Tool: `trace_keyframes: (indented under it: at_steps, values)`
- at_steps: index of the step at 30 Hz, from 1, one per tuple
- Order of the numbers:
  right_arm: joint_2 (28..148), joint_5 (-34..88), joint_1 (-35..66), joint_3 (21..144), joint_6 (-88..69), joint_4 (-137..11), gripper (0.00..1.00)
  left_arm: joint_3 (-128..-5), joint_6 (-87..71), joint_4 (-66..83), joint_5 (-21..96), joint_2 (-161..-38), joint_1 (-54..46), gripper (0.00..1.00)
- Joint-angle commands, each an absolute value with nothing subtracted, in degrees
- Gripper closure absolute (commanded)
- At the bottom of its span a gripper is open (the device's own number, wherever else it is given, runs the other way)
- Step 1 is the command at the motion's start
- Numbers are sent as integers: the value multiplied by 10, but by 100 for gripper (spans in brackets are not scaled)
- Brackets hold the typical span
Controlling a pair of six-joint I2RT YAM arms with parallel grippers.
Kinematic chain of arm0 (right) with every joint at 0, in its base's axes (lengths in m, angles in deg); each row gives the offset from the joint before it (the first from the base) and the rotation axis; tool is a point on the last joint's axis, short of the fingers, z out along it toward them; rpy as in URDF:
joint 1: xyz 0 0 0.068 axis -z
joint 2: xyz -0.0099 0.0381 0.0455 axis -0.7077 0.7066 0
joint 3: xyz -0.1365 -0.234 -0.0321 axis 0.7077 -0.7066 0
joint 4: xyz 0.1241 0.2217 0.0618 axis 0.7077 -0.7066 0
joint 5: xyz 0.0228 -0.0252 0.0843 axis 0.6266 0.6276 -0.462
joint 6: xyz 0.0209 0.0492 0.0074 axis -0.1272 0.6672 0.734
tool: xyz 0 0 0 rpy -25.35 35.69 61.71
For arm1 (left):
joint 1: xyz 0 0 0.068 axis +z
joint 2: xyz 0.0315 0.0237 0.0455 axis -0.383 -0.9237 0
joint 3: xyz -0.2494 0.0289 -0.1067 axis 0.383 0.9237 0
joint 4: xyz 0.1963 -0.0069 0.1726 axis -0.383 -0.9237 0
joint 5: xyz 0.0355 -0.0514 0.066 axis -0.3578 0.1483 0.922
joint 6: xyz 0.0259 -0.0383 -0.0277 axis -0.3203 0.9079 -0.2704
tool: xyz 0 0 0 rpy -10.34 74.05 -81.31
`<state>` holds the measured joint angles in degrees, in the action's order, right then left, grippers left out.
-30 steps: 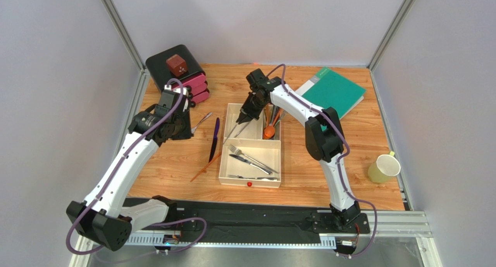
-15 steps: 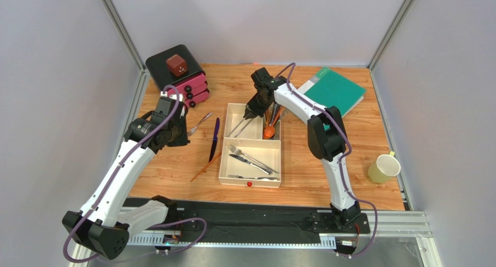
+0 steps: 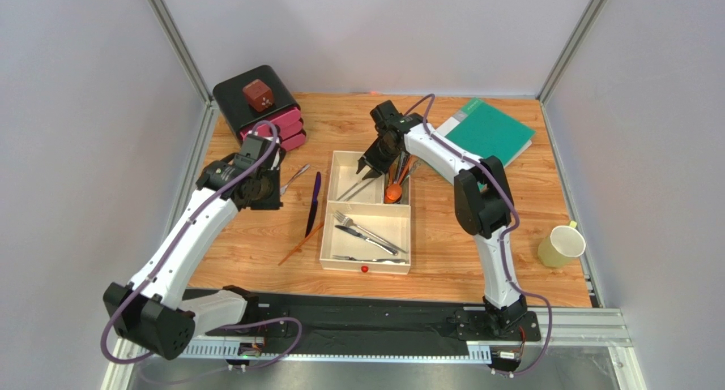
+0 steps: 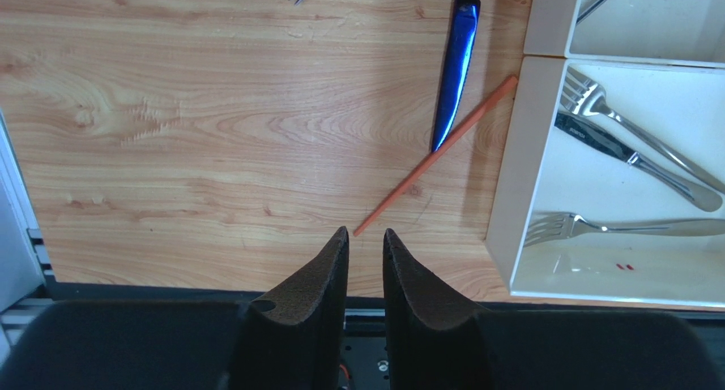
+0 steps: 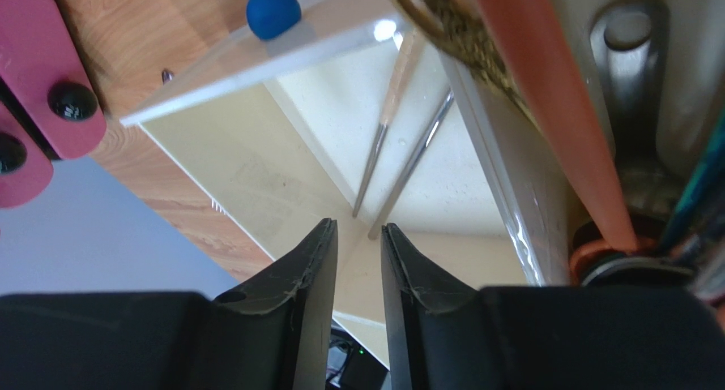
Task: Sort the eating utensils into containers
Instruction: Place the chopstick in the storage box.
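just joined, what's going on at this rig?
Cutlery is being sorted into the tray. The right gripper hovers open and empty over a small compartment where two chopsticks lie. The left gripper, also open and empty, hangs above the table left of the tray. A blue knife, an orange chopstick and a fork lie unsorted there.

Open counter point(image 3: 447, 258) lower right, between tray point(image 3: 387, 270) and yellow cup point(image 3: 561, 246). Upper left blocked by black box point(image 3: 234, 93); green book point(image 3: 489, 131) upper right.
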<state>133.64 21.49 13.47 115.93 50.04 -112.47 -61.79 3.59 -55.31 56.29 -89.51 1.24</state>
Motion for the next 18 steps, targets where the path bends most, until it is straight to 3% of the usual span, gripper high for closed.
trace_keyframes:
  at_steps: [1, 9, 13, 18]
  values:
    - [1237, 189, 135, 1113, 472, -1099, 69, -679, -43, -553, 550, -968, 15, 72]
    - [1071, 139, 149, 1004, 392, -1108, 64, -687, -126, -529, 500, -1091, 14, 72]
    - [1015, 139, 166, 971, 353, -1107, 53, -670, -105, -520, 462, -1161, 14, 72]
    - [987, 97, 198, 931, 321, -1107, 49, -618, -83, -475, 396, -1189, 14, 71]
